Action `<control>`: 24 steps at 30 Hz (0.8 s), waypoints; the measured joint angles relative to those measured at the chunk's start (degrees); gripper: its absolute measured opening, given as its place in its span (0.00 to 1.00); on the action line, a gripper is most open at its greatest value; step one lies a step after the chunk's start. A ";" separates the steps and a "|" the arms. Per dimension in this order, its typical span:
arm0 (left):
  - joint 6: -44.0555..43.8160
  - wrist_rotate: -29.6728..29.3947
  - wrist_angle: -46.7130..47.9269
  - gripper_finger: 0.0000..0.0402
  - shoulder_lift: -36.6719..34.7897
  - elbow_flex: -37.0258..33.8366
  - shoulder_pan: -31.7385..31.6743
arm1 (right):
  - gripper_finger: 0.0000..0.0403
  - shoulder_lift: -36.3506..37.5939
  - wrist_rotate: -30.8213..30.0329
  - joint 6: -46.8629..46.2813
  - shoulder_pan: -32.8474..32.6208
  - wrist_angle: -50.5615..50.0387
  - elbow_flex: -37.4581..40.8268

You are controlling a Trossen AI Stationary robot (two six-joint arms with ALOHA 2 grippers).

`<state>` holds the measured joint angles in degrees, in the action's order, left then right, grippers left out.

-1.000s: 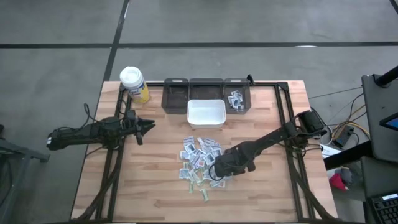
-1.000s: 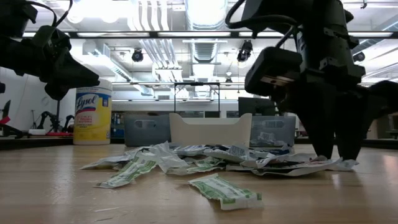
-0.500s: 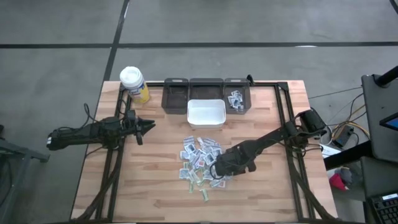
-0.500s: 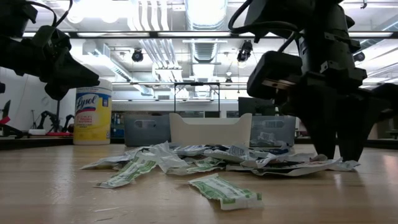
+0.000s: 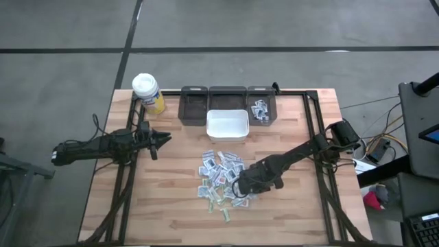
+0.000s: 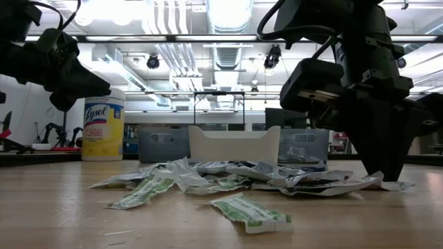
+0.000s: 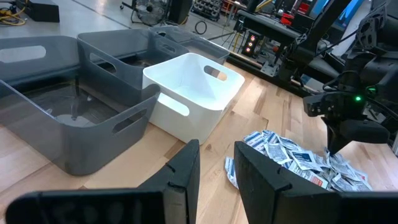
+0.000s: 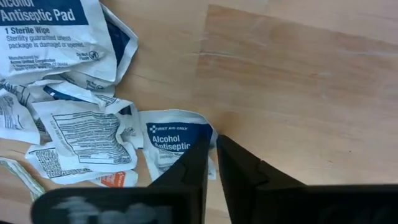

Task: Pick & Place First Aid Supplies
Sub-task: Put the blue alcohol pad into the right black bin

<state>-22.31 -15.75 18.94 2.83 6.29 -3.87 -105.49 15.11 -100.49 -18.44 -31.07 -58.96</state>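
Packets (image 5: 221, 175) of paper lie heaped mid-desk, at six o'clock from the white bin (image 5: 227, 124). Light, thin, slippery; best pinched at an edge. Right claw (image 8: 211, 163) nips an alcohol packet (image 8: 174, 138)'s corner; left claw (image 7: 214, 168) spread.

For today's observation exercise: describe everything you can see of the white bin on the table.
The white bin is a small rectangular tub of smooth, plastic-looking material, open-topped, with handle cutouts in its end walls. It stands upright and looks empty. It sits on the wooden table just in front of the grey bins, with the pile of first aid packets nearer the arms, apart from it.
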 joint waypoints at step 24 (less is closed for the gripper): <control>0.00 0.00 0.00 0.23 0.00 -0.01 0.00 | 0.02 0.96 -3.16 3.25 0.50 -9.43 -3.13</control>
<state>-22.31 -15.75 18.94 2.83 6.28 -3.86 -104.53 11.95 -97.23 -17.93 -40.50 -62.09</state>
